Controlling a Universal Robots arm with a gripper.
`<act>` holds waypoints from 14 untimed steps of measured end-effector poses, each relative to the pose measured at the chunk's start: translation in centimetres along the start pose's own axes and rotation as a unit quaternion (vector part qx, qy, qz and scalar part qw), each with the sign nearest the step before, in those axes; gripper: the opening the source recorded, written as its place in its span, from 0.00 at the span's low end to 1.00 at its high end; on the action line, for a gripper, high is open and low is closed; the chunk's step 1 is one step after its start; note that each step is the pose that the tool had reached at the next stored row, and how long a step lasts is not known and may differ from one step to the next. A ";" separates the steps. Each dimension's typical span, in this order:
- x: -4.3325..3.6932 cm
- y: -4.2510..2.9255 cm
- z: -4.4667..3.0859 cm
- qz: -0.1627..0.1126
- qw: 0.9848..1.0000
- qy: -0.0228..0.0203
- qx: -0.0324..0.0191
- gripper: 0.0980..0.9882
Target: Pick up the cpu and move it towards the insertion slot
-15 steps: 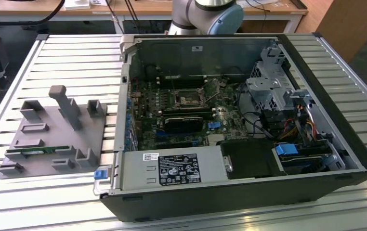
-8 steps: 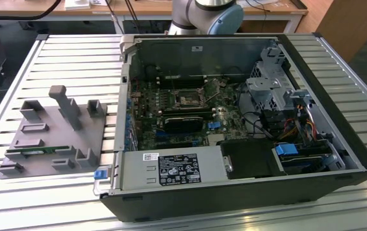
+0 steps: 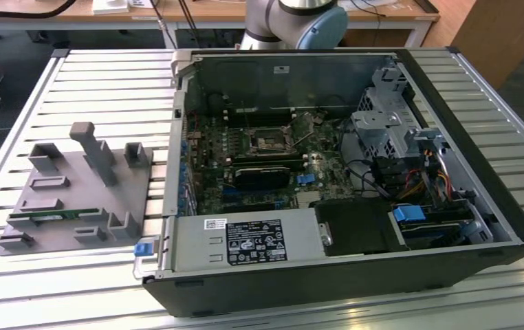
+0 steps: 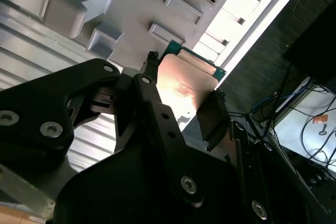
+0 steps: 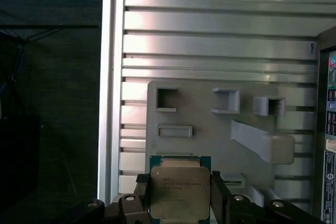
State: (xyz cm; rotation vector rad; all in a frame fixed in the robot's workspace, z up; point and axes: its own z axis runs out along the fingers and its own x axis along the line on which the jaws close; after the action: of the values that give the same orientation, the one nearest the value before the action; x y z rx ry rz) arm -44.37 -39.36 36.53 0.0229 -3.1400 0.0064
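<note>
The cpu point(image 5: 179, 192), a flat square chip with a silvery top and a green edge, is clamped between my gripper's point(image 5: 179, 199) two black fingers point(image 5: 140, 199). In the second wrist view the cpu point(image 4: 184, 85) reflects light and lies flat in the gripper point(image 4: 185, 77). It hangs lifted above the grey tray point(image 5: 199, 114), over the tray's side away from the computer case. The insertion slot point(image 3: 269, 142) is the square socket on the motherboard inside the open computer case point(image 3: 335, 179), to the exterior view's right of the grey tray point(image 3: 69, 206).
The tray carries several raised holders and a thin green memory stick point(image 3: 56, 216). It lies on a slatted metal table point(image 3: 106, 82). The arm's base point(image 3: 289, 20) stands behind the case. Drive cages and cables point(image 3: 409, 158) crowd the case's right half.
</note>
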 end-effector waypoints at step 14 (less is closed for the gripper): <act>0.00 0.15 -2.38 0.000 1.000 0.000 0.001 0.50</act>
State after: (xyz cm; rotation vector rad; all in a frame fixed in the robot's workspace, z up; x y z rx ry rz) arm -44.37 -39.20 38.91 0.0231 -3.1400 0.0082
